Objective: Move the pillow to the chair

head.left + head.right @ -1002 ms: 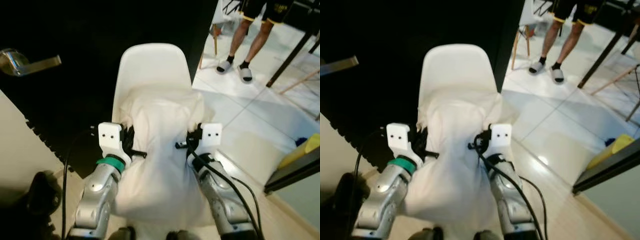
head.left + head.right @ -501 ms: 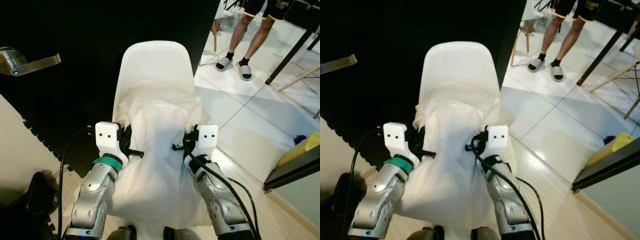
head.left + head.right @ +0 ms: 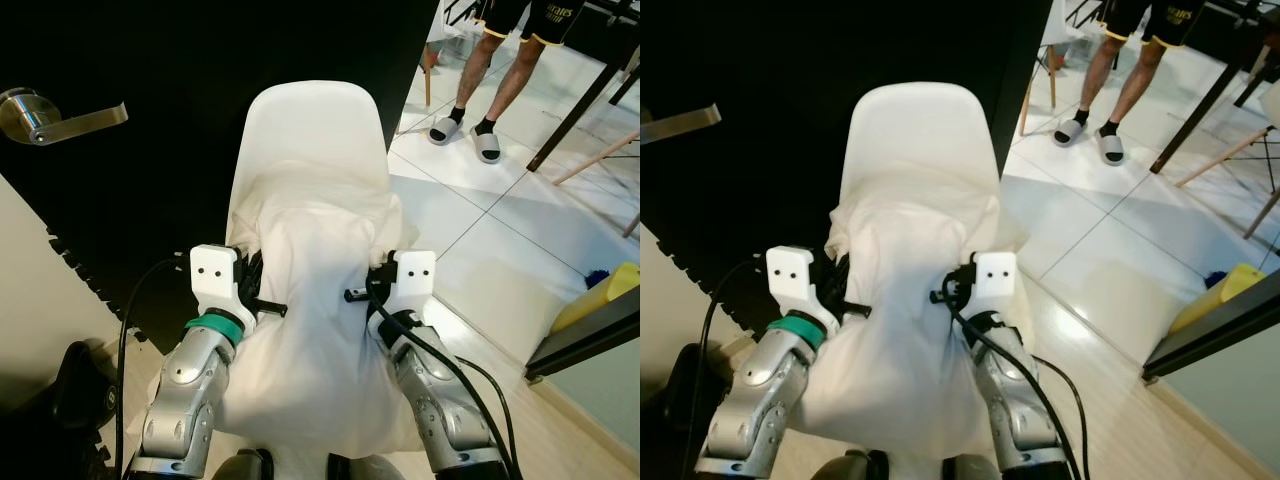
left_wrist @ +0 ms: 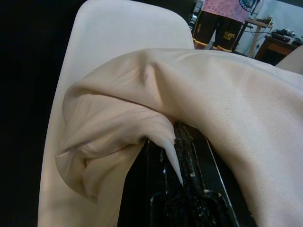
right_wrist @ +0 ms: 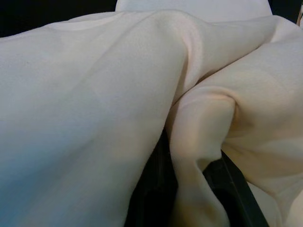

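Note:
A cream pillow (image 3: 315, 300) hangs between my two arms, its far end over the seat of a white plastic chair (image 3: 312, 125) straight ahead. My left gripper (image 3: 250, 285) pinches the pillow's left side, with cloth folded over its black fingers (image 4: 182, 156). On the other side my right gripper (image 3: 378, 285) is shut on the pillow's right edge, and fabric bunches between its fingers (image 5: 156, 184). The pillow hides both sets of fingertips in the eye views.
A black door with a metal lever handle (image 3: 45, 112) stands behind and left of the chair. A person's legs in sandals (image 3: 480, 90) stand on the white tiles at the far right. A dark table leg (image 3: 580, 95) and a yellow object (image 3: 605, 295) sit to the right.
The chair has come slightly nearer and the view has shifted a little; the pillow's far end now lies lower over the seat. Both grippers keep their hold.

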Available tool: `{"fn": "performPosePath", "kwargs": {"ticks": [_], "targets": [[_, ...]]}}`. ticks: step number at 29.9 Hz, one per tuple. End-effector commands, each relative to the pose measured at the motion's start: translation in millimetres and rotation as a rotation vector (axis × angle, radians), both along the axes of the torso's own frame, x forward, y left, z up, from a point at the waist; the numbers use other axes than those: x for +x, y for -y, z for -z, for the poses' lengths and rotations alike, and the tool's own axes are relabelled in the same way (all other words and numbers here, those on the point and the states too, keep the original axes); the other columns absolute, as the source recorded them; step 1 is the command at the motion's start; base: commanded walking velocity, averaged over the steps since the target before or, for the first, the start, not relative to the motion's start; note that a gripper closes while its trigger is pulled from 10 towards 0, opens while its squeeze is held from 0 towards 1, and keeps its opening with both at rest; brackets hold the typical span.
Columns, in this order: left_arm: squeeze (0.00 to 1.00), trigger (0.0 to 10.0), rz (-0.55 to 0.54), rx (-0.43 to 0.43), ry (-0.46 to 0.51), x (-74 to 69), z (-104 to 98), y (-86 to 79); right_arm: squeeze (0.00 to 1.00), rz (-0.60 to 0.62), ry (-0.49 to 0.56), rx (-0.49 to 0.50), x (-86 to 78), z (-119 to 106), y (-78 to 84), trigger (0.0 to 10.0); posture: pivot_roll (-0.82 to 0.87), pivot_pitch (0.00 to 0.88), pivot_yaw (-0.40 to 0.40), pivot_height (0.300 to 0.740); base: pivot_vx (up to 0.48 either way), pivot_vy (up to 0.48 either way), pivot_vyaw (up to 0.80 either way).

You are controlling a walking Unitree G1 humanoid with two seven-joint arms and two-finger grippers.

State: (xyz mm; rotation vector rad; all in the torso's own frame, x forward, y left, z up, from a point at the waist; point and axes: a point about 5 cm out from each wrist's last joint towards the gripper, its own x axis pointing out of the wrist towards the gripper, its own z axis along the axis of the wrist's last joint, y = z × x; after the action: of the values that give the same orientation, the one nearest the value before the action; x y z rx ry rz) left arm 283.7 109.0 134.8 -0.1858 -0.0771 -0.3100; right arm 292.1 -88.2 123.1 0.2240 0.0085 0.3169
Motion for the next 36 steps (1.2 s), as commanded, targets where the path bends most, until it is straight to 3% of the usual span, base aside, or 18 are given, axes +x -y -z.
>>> {"fn": "performPosePath", "kwargs": {"ticks": [1,18,30,31,32,33,34,35,36], "targets": [[0.00,10.0,0.101,-0.008,0.043,-4.8,-6.4,18.2,0.00,-0.098,0.025,0.039,-5.4,-5.4,-23.1,10.0,-0.02,0.075,0.040,0.660,0.000,0.000,0.00],[0.00,10.0,0.100,-0.008,0.039,-5.5,-5.9,17.9,0.00,-0.102,0.017,0.037,-6.3,-3.2,-23.0,10.0,-0.02,0.086,0.037,0.585,0.000,0.000,0.00],[0.00,10.0,0.108,-0.009,0.040,-5.9,-5.9,17.9,0.00,-0.089,0.008,0.051,-6.4,-0.9,-20.9,10.0,-0.01,0.090,0.039,0.585,0.000,0.000,0.00],[0.00,10.0,0.113,-0.009,0.041,-6.2,-5.9,18.3,0.49,-0.089,0.009,0.055,-6.8,-0.5,-20.3,10.0,-0.01,0.090,0.039,0.585,0.000,0.000,0.00],[0.00,10.0,0.118,-0.009,0.043,-6.6,-6.0,18.6,0.88,-0.088,0.009,0.058,-7.0,-0.1,-19.9,10.0,-0.01,0.090,0.039,0.585,0.000,0.000,0.00],[0.00,10.0,0.128,-0.016,0.046,-7.2,-6.3,19.3,1.00,-0.088,0.009,0.058,-7.2,0.2,-19.5,10.0,-0.01,0.091,0.039,0.585,0.000,0.000,0.00],[0.28,10.0,0.140,-0.028,0.050,-8.0,-6.9,20.1,1.00,-0.088,0.010,0.061,-7.4,0.3,-19.4,10.0,-0.01,0.091,0.039,0.585,0.000,0.000,0.00],[0.69,10.0,0.147,-0.035,0.053,-8.6,-7.3,20.5,1.00,-0.088,0.010,0.064,-7.5,0.3,-19.3,10.0,-0.01,0.091,0.039,0.585,0.000,0.000,0.00],[0.69,10.0,0.147,-0.035,0.053,-8.6,-7.3,20.5,1.00,-0.088,0.010,0.064,-7.5,0.3,-19.3,10.0,-0.01,0.091,0.039,0.585,0.000,0.000,0.00]]}}
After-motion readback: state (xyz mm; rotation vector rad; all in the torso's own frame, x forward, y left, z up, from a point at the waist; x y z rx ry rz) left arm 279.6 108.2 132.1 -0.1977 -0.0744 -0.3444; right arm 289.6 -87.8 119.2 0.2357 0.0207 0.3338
